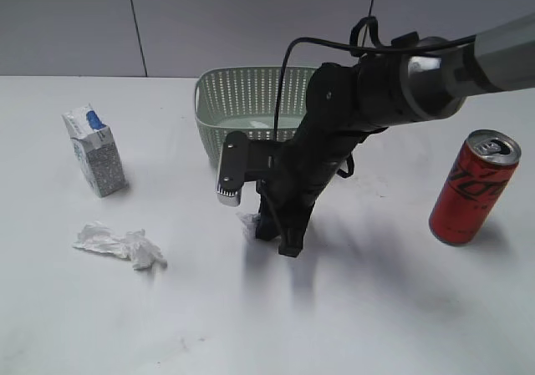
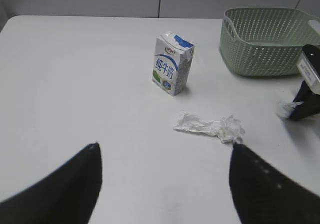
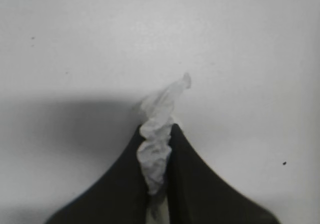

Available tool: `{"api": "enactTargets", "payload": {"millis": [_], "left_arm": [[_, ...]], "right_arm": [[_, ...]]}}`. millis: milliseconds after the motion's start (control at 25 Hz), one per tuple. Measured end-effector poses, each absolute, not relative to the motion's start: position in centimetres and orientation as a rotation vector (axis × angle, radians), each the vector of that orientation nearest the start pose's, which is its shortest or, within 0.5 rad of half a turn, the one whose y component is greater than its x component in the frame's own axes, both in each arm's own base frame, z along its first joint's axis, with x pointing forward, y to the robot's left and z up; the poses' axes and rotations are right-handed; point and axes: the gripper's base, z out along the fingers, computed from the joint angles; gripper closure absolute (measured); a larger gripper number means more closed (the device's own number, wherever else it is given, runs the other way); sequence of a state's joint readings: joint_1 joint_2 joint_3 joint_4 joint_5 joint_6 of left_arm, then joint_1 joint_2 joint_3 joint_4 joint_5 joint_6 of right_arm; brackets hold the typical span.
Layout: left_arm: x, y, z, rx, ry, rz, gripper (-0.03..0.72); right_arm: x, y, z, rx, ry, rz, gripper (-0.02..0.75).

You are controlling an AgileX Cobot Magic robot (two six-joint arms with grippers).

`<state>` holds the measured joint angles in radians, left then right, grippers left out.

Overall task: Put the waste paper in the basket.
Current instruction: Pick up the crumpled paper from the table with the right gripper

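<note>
1. Table (image 1: pixel 401 308): white, carries everything in view.
2. Right arm (image 1: pixel 393 87): reaches in from the right, across the middle, bent down in front of the basket.
3. Basket (image 1: pixel 242 99): pale green, perforated walls, upright at the back centre of the table. Interior partly hidden by the arm; some paper visible inside.
4. Red drink can (image 1: pixel 475 189): upright, right side, well apart from the basket.
5. Blue-and-white carton (image 1: pixel 94 150): upright, left side, top closed.
6. Larger paper wad (image 1: pixel 119 245): crumpled, lying flat in front of the carton, untouched.
7. Right pincer (image 3: pixel 159 149): tips at the table, clenched on a small paper wad (image 3: pixel 159 126), which sticks out past the fingertips, just in front of the basket.
8. Left pincer (image 2: pixel 165 176): released, fingers spread wide, raised above the table and well back from the larger wad.
</note>
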<state>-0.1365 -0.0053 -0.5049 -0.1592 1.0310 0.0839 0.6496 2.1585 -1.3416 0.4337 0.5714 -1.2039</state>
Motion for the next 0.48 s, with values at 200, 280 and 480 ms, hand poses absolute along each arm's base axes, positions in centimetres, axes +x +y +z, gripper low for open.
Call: {"api": "enactTargets", "payload": {"millis": [200, 280, 480], "left_arm": [[-0.7, -1.1, 28.2, 0.226, 1.989, -0.223, 0.1], [-0.7, -1.1, 28.2, 0.226, 1.989, -0.223, 0.1], [-0.7, -1.1, 28.2, 0.226, 1.989, -0.223, 0.1]], "right_arm": [[31.8, 26.8, 13.0, -1.903, 1.982, 0.279, 0.694], [31.8, 26.8, 15.2, -1.866, 1.94, 0.268, 0.695], [32.8, 27.2, 20.6, -1.57, 1.902, 0.241, 0.695]]}}
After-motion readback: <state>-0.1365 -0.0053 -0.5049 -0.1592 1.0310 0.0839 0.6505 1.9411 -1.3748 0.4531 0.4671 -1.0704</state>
